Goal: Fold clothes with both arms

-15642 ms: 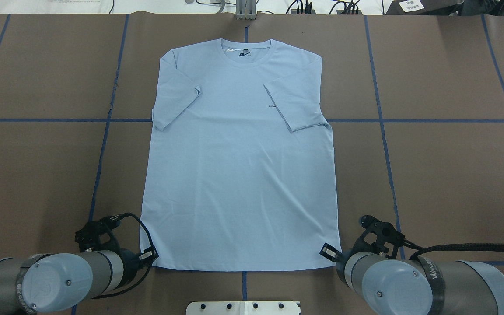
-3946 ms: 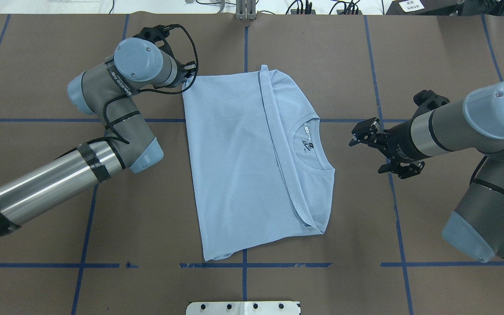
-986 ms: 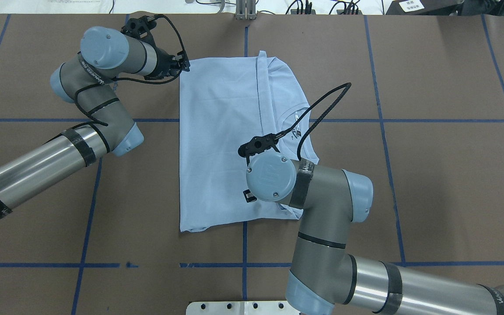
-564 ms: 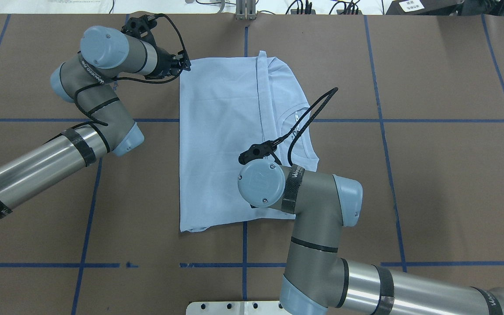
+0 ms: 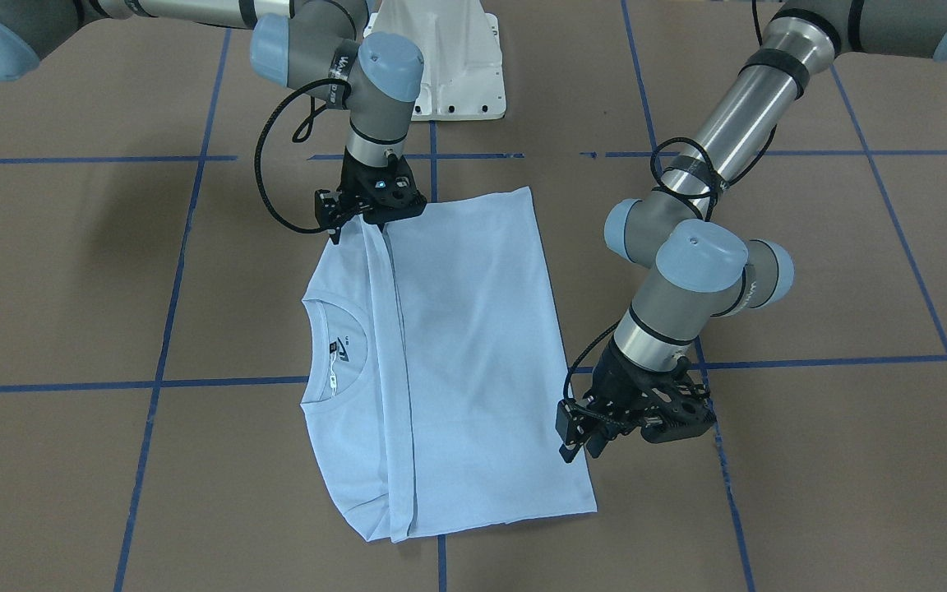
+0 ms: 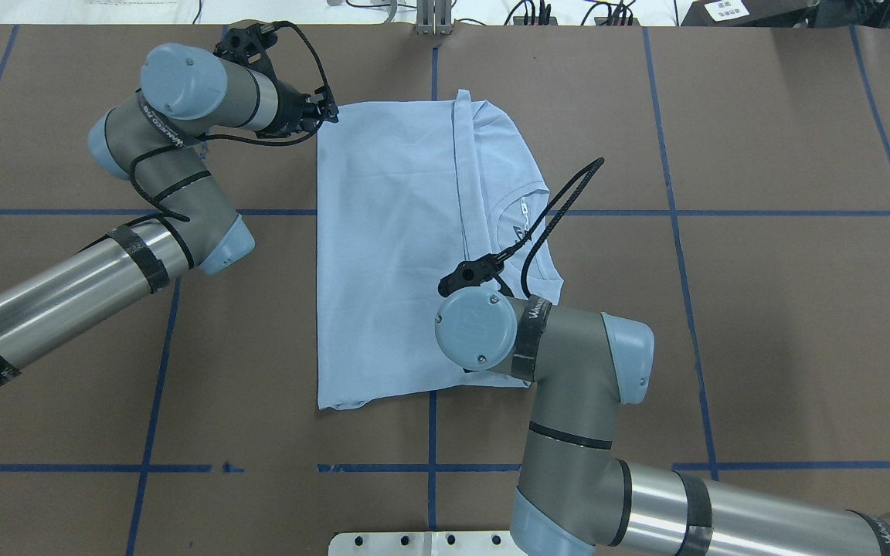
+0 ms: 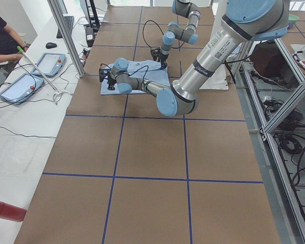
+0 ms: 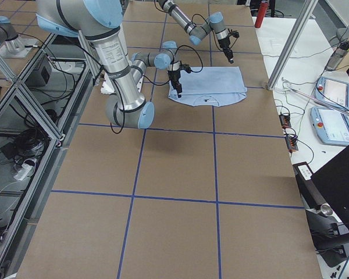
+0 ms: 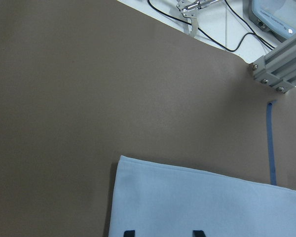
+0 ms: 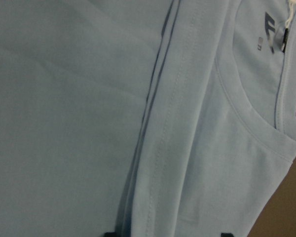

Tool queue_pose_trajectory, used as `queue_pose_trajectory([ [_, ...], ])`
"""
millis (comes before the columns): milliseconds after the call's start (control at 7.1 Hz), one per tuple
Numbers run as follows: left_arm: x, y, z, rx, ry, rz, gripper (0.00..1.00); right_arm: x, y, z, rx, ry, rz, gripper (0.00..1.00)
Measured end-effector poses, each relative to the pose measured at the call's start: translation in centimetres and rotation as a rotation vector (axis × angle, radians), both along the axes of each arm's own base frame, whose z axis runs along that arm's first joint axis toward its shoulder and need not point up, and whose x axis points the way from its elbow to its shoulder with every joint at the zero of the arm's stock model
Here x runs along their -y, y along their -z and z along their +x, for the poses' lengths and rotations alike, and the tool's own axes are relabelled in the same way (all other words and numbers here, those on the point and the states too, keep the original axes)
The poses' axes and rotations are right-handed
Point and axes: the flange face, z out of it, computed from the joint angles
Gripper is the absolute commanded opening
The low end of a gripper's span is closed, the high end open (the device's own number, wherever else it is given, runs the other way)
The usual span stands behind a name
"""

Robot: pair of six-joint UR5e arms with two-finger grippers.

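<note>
The light blue T-shirt (image 6: 391, 255) lies folded in half on the brown table, its ribbed collar with label (image 5: 340, 353) facing up on one side. The chest print is hidden. My left gripper (image 5: 584, 444) hovers at the shirt's far corner (image 6: 327, 114). In the left wrist view its fingertips (image 9: 129, 233) stand apart over the cloth, so it is open. My right gripper (image 5: 371, 220) is at the shirt's near edge by the fold. In the right wrist view its fingertips (image 10: 111, 233) are wide apart above the folded edge. In the overhead view its own wrist hides it.
The white pedestal base (image 5: 441, 57) stands at the robot's edge of the table. Blue tape lines (image 6: 144, 467) grid the brown cover. A metal bracket (image 6: 433, 19) and cables sit at the far edge. Control tablets (image 7: 20, 86) lie on the side bench.
The shirt went from flat to folded in half. Over the last second the right wrist shifted slightly toward the shirt's collar side. The left arm has stayed at the far corner.
</note>
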Motion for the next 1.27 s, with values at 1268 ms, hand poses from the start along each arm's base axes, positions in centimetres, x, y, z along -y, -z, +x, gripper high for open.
queue_pose_trajectory([
  [1268,-4.6,0.6,-3.4,-0.043,-0.037,0.019,0.5,8.1,2.6,0.3,0.061,-0.08,0.046,0.86],
])
